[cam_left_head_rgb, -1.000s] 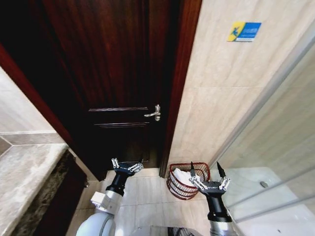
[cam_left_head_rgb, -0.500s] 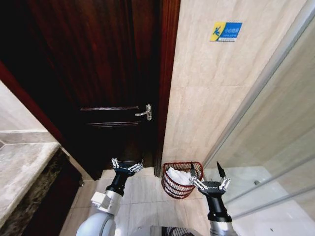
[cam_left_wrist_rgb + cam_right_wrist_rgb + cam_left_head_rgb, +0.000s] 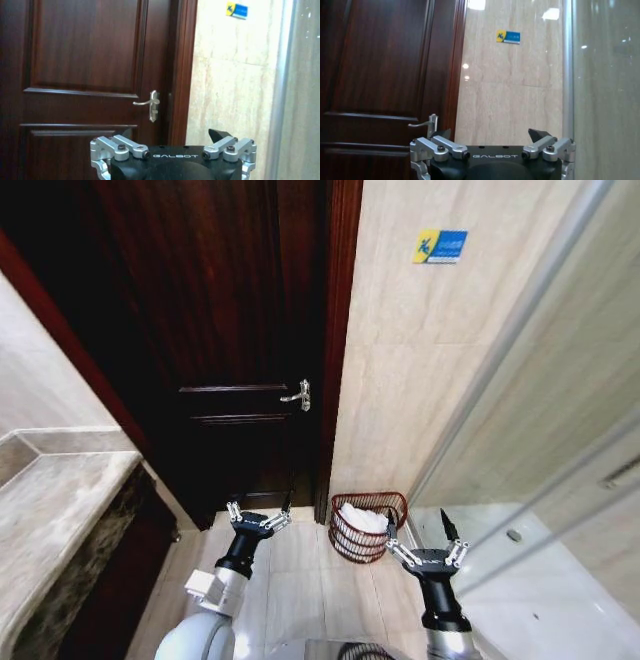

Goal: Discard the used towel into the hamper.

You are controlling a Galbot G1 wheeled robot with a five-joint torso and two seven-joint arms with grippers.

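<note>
- Hamper (image 3: 367,527) sits lower centre of the head view, on the floor by the door frame, white towel (image 3: 362,518) already inside.
- Right gripper (image 3: 428,555) hovers beside it, fingers spread, empty.
- Left gripper (image 3: 256,517) lower left, open, empty.
- Best to back away without clipping the rim.

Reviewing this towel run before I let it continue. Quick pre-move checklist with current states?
1. Towel in the hamper: ok, white cloth lies inside the basket.
2. Hamper upright on the floor by the door frame: ok.
3. Left gripper empty: ok, fingers open, nothing between them.
4. Right gripper empty: ok, fingers open, held near the hamper.
5. Door shut: ok, handle level.
6. Towel hanging over the hamper rim: no.
</note>
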